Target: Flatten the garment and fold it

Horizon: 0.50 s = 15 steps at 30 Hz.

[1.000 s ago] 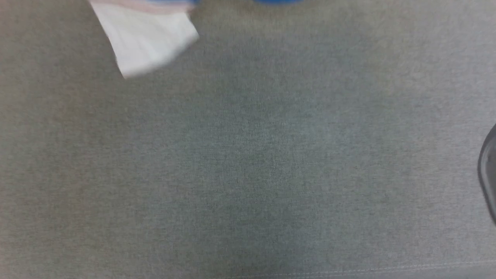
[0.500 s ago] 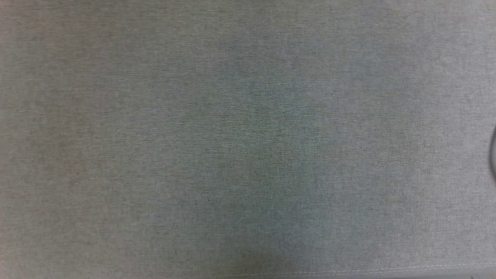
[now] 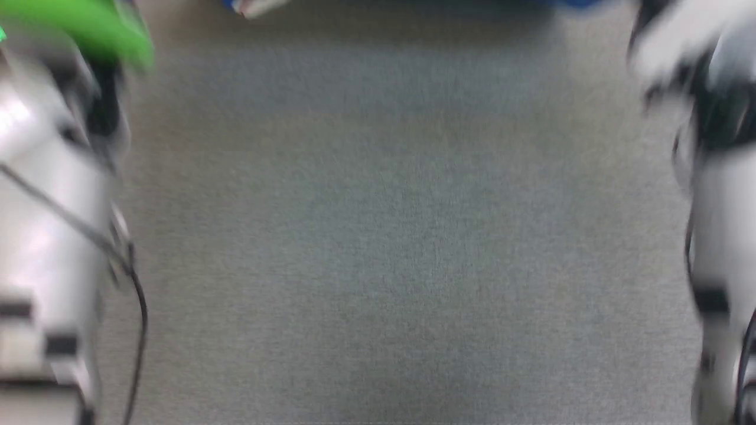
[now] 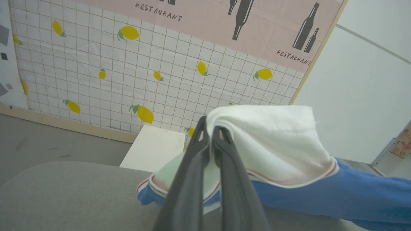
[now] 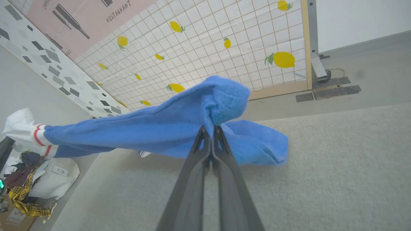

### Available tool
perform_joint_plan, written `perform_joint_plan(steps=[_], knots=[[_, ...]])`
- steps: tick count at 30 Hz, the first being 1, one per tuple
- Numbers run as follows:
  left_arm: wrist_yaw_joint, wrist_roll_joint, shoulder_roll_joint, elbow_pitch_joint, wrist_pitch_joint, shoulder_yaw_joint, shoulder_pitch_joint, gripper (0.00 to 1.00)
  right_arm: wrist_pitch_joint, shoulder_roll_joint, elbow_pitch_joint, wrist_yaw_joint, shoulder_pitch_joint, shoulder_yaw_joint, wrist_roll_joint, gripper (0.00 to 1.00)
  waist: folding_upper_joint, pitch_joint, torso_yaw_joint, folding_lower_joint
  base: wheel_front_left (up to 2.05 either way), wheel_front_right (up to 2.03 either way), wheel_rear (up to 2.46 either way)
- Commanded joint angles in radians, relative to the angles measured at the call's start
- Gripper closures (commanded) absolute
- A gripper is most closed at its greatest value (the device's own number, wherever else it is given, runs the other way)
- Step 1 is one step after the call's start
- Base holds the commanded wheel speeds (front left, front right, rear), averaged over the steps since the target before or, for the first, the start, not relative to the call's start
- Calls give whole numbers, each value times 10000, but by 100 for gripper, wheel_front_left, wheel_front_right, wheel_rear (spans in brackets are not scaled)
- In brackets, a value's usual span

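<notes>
L gripper (image 4: 210,128) fingers clamped on the shirt (image 4: 273,138) at its white sleeve w/ red trim; R gripper (image 5: 210,130) fingers pinched together on a bunched blue edge. Shirt hangs stretched btwn the two above the grey pad (image 5: 321,166), blue part sagging low, can't tell if it touches. Lemon-tile wall (image 5: 224,41) behind; head view blurred.
</notes>
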Motion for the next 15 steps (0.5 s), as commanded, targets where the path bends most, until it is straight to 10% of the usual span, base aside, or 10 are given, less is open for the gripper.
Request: perform_joint_plan(steps=[1,15], knots=[[177,-216,-61,-340,112,89,1015,100,-17,-171,-309,-13,871,151,197,100,0,-1606,342,1,0,0,0],[2742,-430,275,-4363,2349,-905,9598,100,-139,-1594,-2505,-13,7416,1911,234,100,0,-3359,671,1,0,0,0]])
